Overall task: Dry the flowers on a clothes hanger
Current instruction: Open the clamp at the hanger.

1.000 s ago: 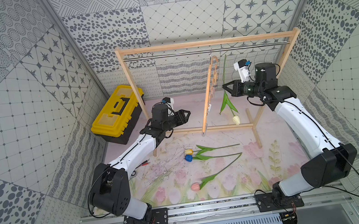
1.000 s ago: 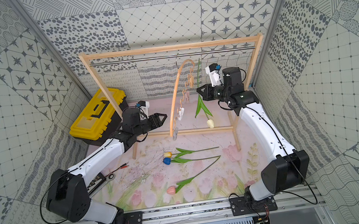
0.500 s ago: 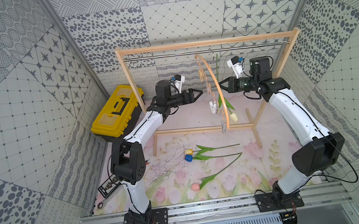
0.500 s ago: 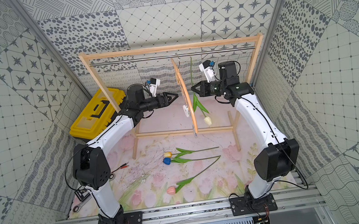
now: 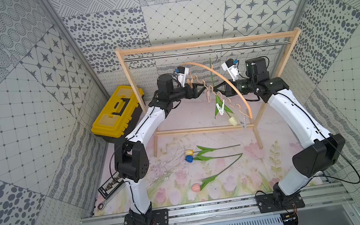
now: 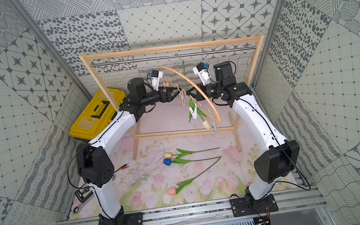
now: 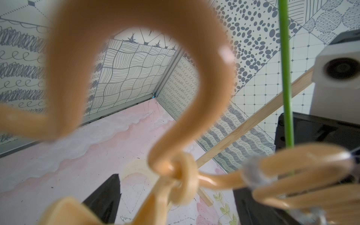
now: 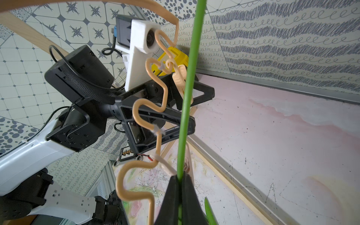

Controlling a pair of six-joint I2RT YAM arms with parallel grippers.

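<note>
The clothes hanger (image 5: 229,81), a tan arc with a wavy lower bar, hangs by its hook (image 5: 213,53) from the metal rod. My right gripper (image 8: 180,187) is shut on the green stem (image 8: 188,93) of the cream-white tulip, whose head (image 5: 232,120) hangs down. In both top views this gripper (image 5: 215,88) (image 6: 189,92) sits at the wavy bar. My left gripper (image 5: 200,90) (image 8: 202,109) stands open opposite it, with a tan clothespin (image 8: 182,81) (image 5: 207,95) at its fingertips. The yellow (image 5: 189,152), blue (image 5: 189,158) and pink (image 5: 195,187) flowers lie on the mat.
A light-wood frame (image 5: 207,43) with a metal rod (image 5: 166,56) spans the back. A yellow toolbox (image 5: 118,112) stands at the back left. A bit set (image 5: 110,186) and a wrench (image 5: 105,201) lie by the left arm's base. A white clothespin (image 5: 221,109) hangs beside the tulip's leaf.
My left arm has risen to the hanger, and its jaws have opened. The hanger has swung round from edge-on. My right gripper still holds the tulip stem.
</note>
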